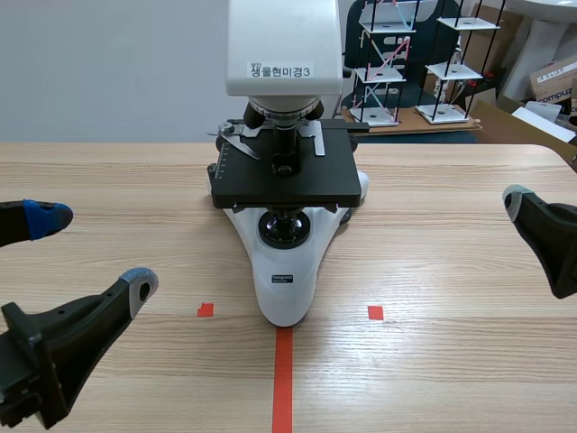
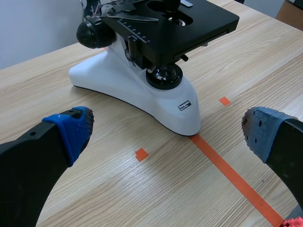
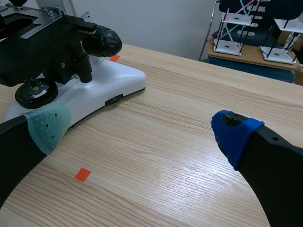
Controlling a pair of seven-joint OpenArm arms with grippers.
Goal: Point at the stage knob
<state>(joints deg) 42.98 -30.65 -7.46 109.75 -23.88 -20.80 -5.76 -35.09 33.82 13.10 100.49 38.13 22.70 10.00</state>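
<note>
A white and black microscope [image 1: 286, 162] stands at the table's middle, its base [image 2: 142, 94] pointing toward me. The stage knob [image 3: 85, 67] hangs as a black stem under the stage's right side, just below the large black focus knob [image 3: 103, 42]. My left gripper [image 1: 90, 254] is open low at the left, well short of the base; in its wrist view the left gripper [image 2: 168, 135] frames the base's nose. My right gripper [image 3: 142, 130] is open too, to the right of the microscope and apart from it. Only one of its fingers [image 1: 523, 204] shows in the scene view.
The wooden table [image 1: 451, 271] stretches wide on both sides of the microscope. Beyond its far edge stand white shelf racks [image 1: 410, 54] and cardboard boxes [image 1: 552, 81]. A second black focus knob [image 2: 92, 33] sits on the microscope's left side.
</note>
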